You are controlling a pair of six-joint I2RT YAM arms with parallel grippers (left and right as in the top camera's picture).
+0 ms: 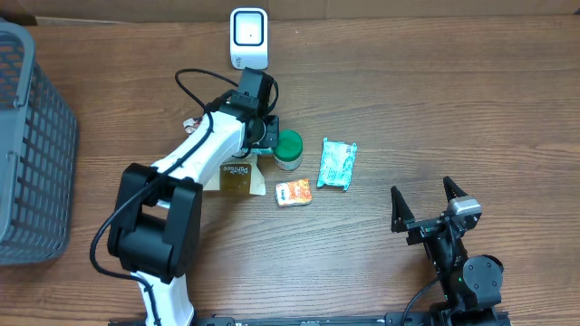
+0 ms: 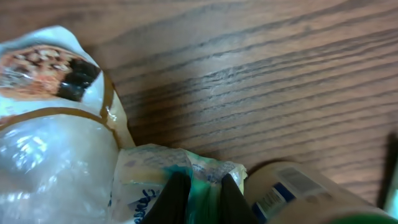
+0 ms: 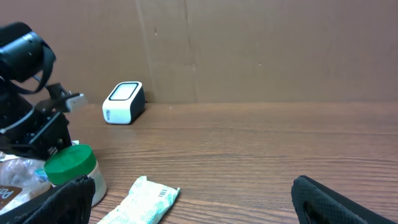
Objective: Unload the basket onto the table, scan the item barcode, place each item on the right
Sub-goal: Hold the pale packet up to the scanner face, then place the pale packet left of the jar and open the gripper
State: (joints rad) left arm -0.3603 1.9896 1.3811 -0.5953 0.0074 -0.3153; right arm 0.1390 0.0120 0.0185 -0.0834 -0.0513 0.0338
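Currently, left gripper [image 2: 204, 188] pinched shut on a plastic packet [image 2: 148, 167] beside the green-lidded jar [image 1: 289, 147], right gripper [image 1: 424, 201] spread wide and empty, scanner [image 1: 248, 34] beyond.

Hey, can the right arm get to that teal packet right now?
Probably yes: the right pincer is open, and only bare table lies between it and the teal packet.

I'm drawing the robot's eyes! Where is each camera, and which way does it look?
Overhead: above the table, looking straight down; shows left arm, right arm, scanner, green-lidded jar.
Left wrist: on the left arm, facing down at the left gripper pinching a plastic wrapper.
Right wrist: low, facing across the table toward the scanner; open right gripper at the bottom.
Shared: all see the jar.
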